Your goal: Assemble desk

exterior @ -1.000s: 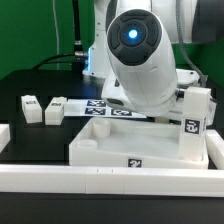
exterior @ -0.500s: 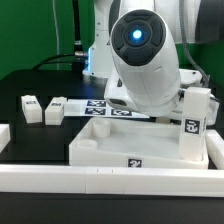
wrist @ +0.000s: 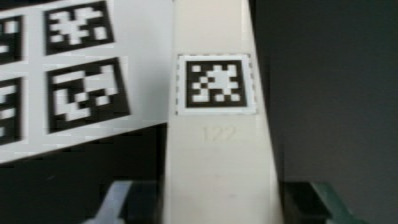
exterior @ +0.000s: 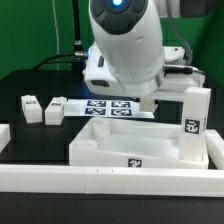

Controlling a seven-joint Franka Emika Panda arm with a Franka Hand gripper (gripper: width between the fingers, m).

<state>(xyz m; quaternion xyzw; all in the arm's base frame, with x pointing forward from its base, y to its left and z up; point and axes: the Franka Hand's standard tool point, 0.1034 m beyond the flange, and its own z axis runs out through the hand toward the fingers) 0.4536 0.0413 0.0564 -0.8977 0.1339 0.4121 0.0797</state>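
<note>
In the wrist view a white desk leg [wrist: 217, 120] with a black-and-white tag runs lengthwise between my fingers [wrist: 121, 200]. My gripper [wrist: 217, 206] is shut on its sides. In the exterior view the arm's bulk hides the gripper, and a white end of the leg [exterior: 150, 104] peeks out below it, over the marker board's right end. The tray-like tabletop [exterior: 100, 150] lies in front. Another leg [exterior: 196, 125] stands upright at its right corner. Two more legs [exterior: 32, 107] [exterior: 57, 108] lie at the exterior view's left.
The marker board [exterior: 108, 108] lies behind the tabletop, and shows beside the held leg [wrist: 54, 70]. A long white rail [exterior: 110, 182] runs along the front, with side rails at the left [exterior: 4, 135] and right [exterior: 215, 150]. Cables and a green backdrop are behind the arm.
The arm has risen and shifted toward the exterior view's left, so more of the marker board and the table behind the tabletop now show. The other legs and the tabletop have not moved.
</note>
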